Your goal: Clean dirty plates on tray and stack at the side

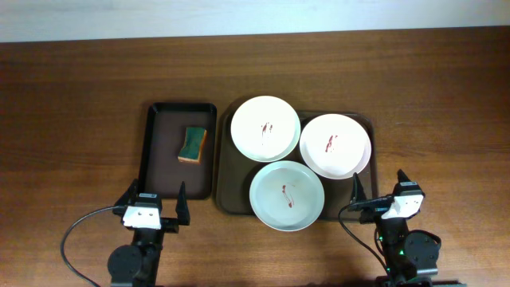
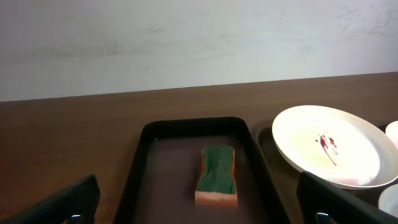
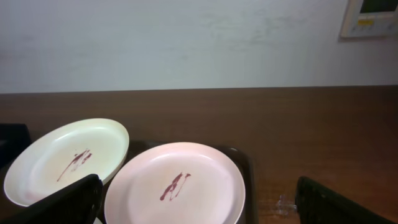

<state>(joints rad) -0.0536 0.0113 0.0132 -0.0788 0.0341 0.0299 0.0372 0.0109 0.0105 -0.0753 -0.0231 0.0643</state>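
Three plates lie on the dark brown tray (image 1: pixel 226 191), each with a dark red smear. One white plate (image 1: pixel 265 127) is at the back left, also in the left wrist view (image 2: pixel 329 144) and the right wrist view (image 3: pixel 65 158). A second white plate (image 1: pixel 335 145) is at the right, also in the right wrist view (image 3: pixel 177 186). The pale grey-green plate (image 1: pixel 287 195) is at the front. My left gripper (image 1: pixel 154 205) is open and empty at the near table edge, in front of the black tray. My right gripper (image 1: pixel 380 191) is open and empty, right of the grey-green plate.
A smaller black tray (image 1: pixel 163 151) stands left of the brown tray and holds a green and orange sponge (image 1: pixel 192 144), also in the left wrist view (image 2: pixel 217 175). Bare wood-grain tabletop (image 1: pixel 72 119) lies to the far left and far right. A wall runs behind the table.
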